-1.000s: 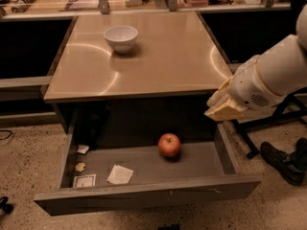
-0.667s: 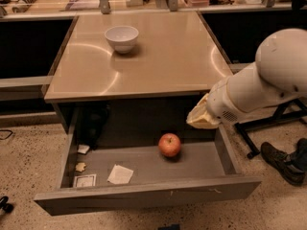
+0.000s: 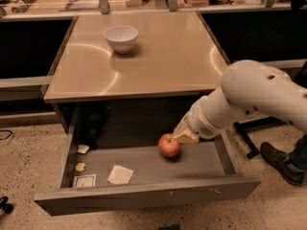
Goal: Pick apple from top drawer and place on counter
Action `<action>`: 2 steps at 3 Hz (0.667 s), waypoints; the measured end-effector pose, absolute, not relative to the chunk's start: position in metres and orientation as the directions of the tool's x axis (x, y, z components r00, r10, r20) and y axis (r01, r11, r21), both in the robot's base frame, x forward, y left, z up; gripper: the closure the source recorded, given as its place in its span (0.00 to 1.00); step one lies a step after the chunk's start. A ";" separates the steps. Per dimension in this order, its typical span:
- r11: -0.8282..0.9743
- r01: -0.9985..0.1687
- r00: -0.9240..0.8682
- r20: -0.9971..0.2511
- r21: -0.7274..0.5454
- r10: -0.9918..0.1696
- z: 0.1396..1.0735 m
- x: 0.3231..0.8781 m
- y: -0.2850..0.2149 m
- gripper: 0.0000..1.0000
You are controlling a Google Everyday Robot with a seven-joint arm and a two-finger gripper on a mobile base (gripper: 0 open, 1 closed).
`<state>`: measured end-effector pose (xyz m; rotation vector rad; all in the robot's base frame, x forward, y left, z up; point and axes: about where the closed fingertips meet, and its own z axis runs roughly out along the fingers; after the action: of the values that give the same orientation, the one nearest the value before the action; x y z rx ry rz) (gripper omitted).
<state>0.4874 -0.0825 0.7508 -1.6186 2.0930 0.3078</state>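
Note:
The red apple [image 3: 169, 145] with yellowish patches sits on the floor of the open grey top drawer [image 3: 144, 195], right of its middle. My gripper [image 3: 183, 134] comes in from the right on a white arm and is right at the apple's upper right side, touching or nearly touching it. The shiny beige counter [image 3: 158, 56] lies above the drawer.
A white bowl [image 3: 121, 37] stands on the counter's far left part. In the drawer lie paper scraps [image 3: 119, 174], a small packet [image 3: 84, 180] and a dark object [image 3: 92, 123] at the back left. A person's shoe [image 3: 280, 163] is on the floor at right.
My arm has swung left and down into the drawer, bringing the gripper from above the drawer's right side to the apple. The apple has not moved.

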 end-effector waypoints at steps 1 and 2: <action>0.261 -0.956 -0.171 -0.476 -0.131 -0.863 0.740 0.484 -0.088 0.83; 0.262 -0.953 -0.160 -0.482 -0.153 -0.861 0.719 0.486 -0.098 0.60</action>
<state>0.4861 -0.0978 0.7194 -1.6382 2.0631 0.2545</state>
